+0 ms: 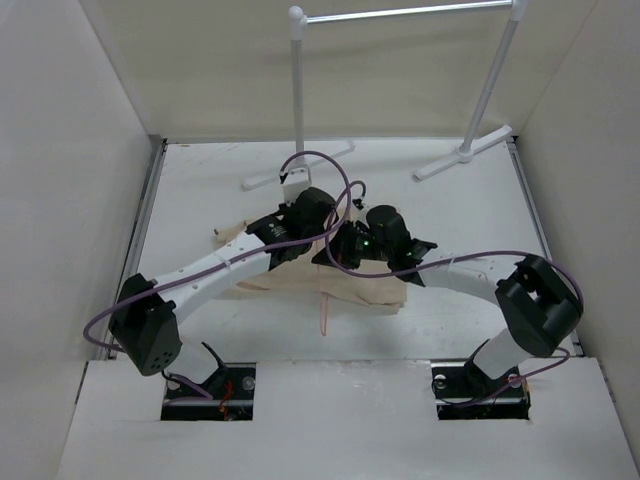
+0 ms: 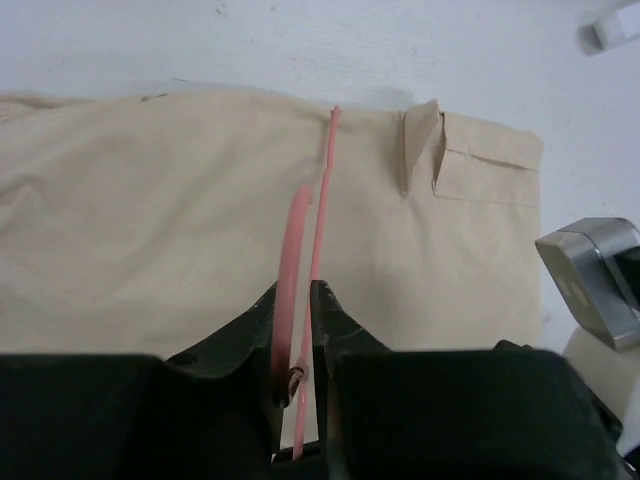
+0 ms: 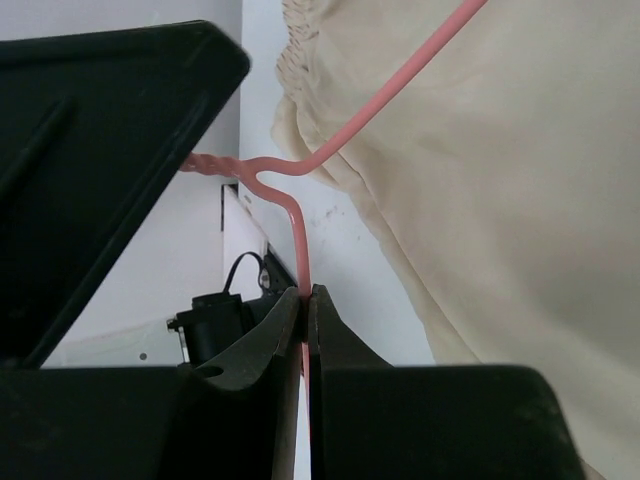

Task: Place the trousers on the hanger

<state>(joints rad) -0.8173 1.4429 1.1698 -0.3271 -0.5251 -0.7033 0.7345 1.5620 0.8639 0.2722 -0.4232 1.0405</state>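
The beige trousers (image 1: 365,290) lie flat on the white table under both arms, and fill the left wrist view (image 2: 150,220), a flap pocket at its upper right. The thin pink hanger (image 1: 325,315) is held up above them. My left gripper (image 1: 318,228) is closing on the hanger's hook end, at the twisted neck. My right gripper (image 1: 352,250) is shut on the hanger's wire (image 3: 296,230) just below the twisted neck, its fingertips (image 3: 304,292) pressed together, beside the trousers' gathered edge (image 3: 520,200).
A white pipe garment rack (image 1: 298,90) stands at the back with its feet (image 1: 465,152) on the table. Pale walls enclose the table on three sides. A grey metal block (image 2: 590,275) shows at the right of the left wrist view.
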